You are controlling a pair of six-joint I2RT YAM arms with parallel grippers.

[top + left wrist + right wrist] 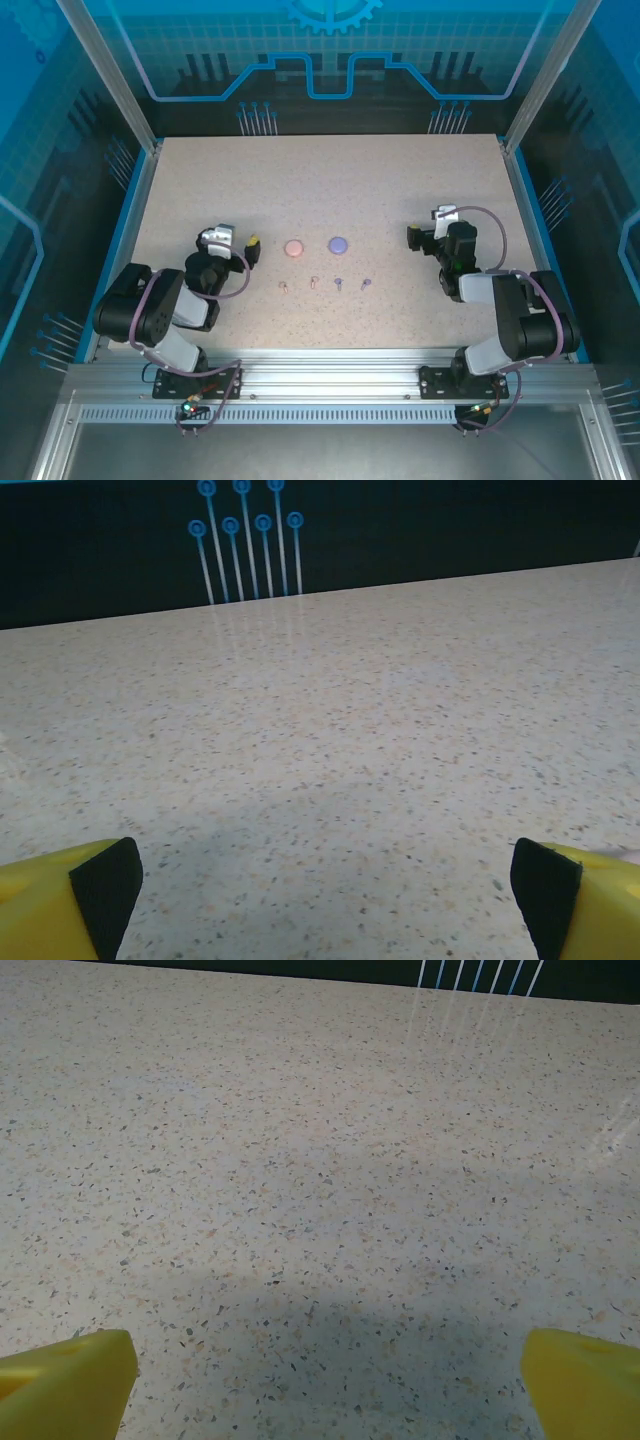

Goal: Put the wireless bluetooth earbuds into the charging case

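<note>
Held left gripper and right gripper agape, empty, flanking pink case; pickup unstarted; needed pinching earbuds just nearside.

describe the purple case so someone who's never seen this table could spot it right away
Look at the middle of the speckled table. Two small round discs lie side by side there, just beyond a row of four tiny earbuds. The purple case is the right-hand disc; its neighbour is the pink case.

Even, bright light from above; my worktop is sharp, soft shadows pool under my wrists, faint glare streaks.
</note>
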